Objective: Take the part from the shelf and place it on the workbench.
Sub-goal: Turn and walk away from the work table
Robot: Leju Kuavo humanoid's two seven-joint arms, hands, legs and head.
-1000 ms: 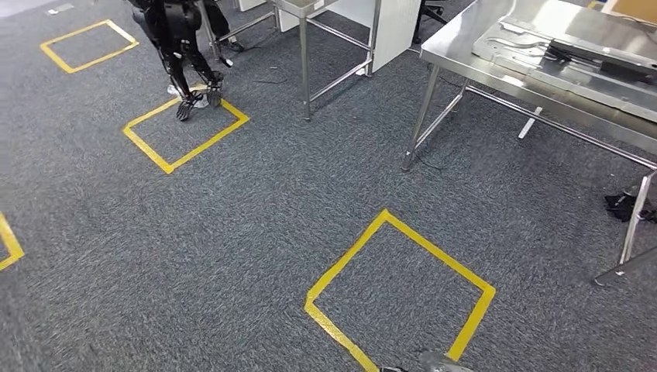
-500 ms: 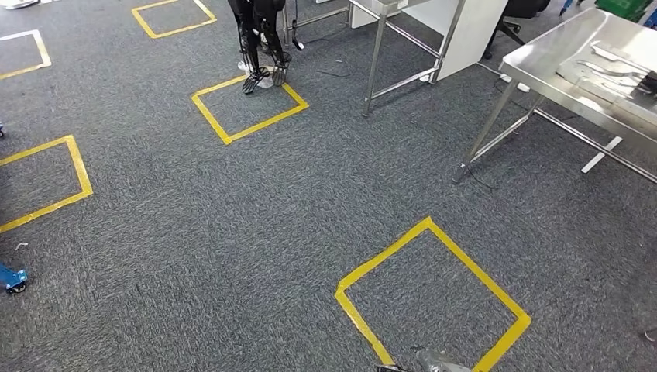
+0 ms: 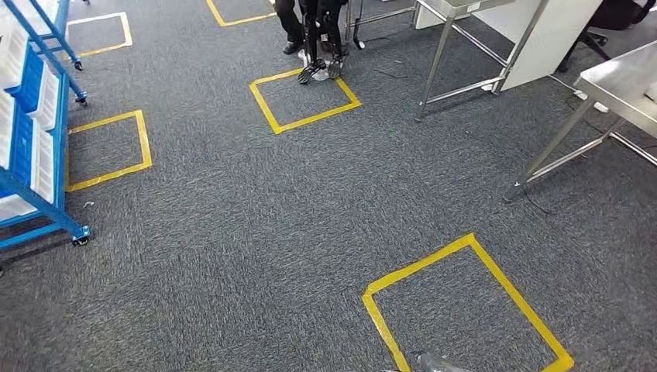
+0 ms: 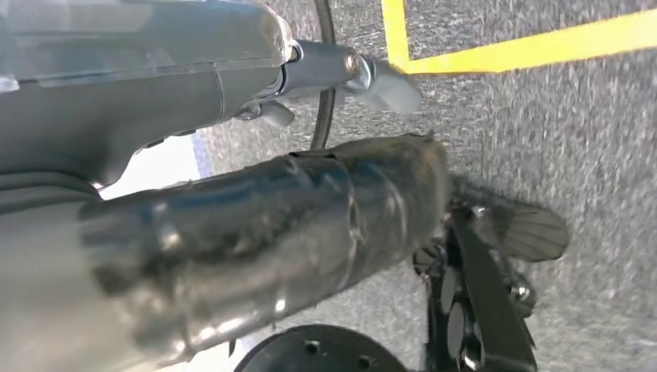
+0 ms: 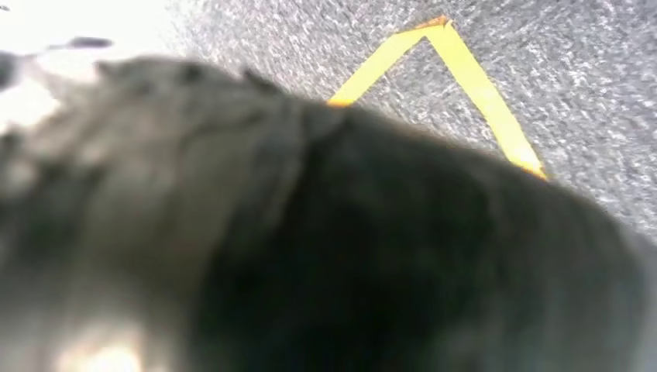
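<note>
A blue wheeled shelf (image 3: 46, 167) holding white bins stands at the left edge of the head view; I cannot make out a part in the bins. A corner of the steel workbench (image 3: 624, 81) shows at the right edge. Seen from the left wrist, my left hand (image 4: 341, 74) hangs over the grey carpet, its thumb (image 4: 387, 87) stretched out and nothing in its grasp. The right wrist view is a dark blur of my right hand (image 5: 325, 232) above carpet and yellow tape, so how its fingers lie stays unclear.
Yellow tape squares mark the grey carpet, the nearest (image 3: 465, 302) just ahead on the right. A pair of black legs (image 3: 321, 39) stands at a far square. A second steel table (image 3: 465, 46) and a white cabinet (image 3: 554, 31) stand at the back.
The camera has swung left: the blue shelf has come in at the left edge, and the workbench has slid to the right edge. The things themselves have not moved.
</note>
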